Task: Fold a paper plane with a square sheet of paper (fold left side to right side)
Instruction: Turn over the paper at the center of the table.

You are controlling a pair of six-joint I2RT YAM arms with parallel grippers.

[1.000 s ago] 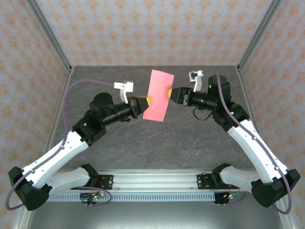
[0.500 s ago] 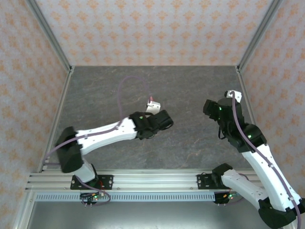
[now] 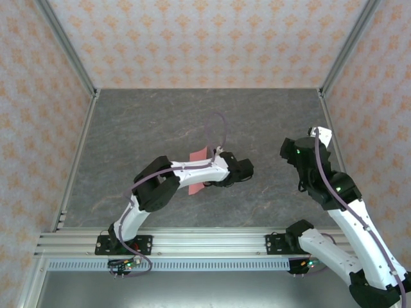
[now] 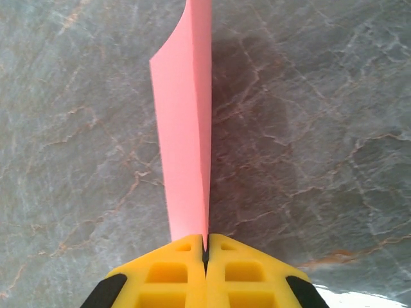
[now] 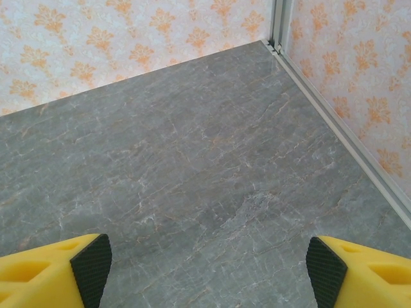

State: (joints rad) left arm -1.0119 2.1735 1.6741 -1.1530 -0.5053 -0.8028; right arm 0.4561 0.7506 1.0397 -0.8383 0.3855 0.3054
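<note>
My left gripper [image 4: 205, 251] was pressed together on the square sheet of paper [image 4: 186, 128]. Its two yellow fingers [image 4: 167, 273] met with only the thin pink edge pinched between them. In the left wrist view the salmon-pink sheet ran straight away from my fingertips and out past the top of the frame. One long edge was straight and sharp, while the other side bowed outward toward the far end (it looked doubled over, though I could not count the layers for certain). It cast a soft shadow on the grey marbled table [image 4: 321, 128] just beside it. Whether its far end touched the table I could not tell.

From above, my left arm was bent in toward the middle of the table. The pink paper [image 3: 198, 154] showed on both sides of the white forearm link, as a larger piece on the far side and a smaller one on the near side.

My right gripper [image 5: 207, 266] stood wide apart, gripping nothing. Its black-tipped yellow fingers [image 5: 90, 263] sat at the two lower corners of the right wrist view, with table between them. That gripper faced the far right corner, where the patterned walls [image 5: 128, 32] met at an aluminium post [image 5: 279, 25]. In the top view my right arm stood at the right side, well apart from the sheet.
</note>
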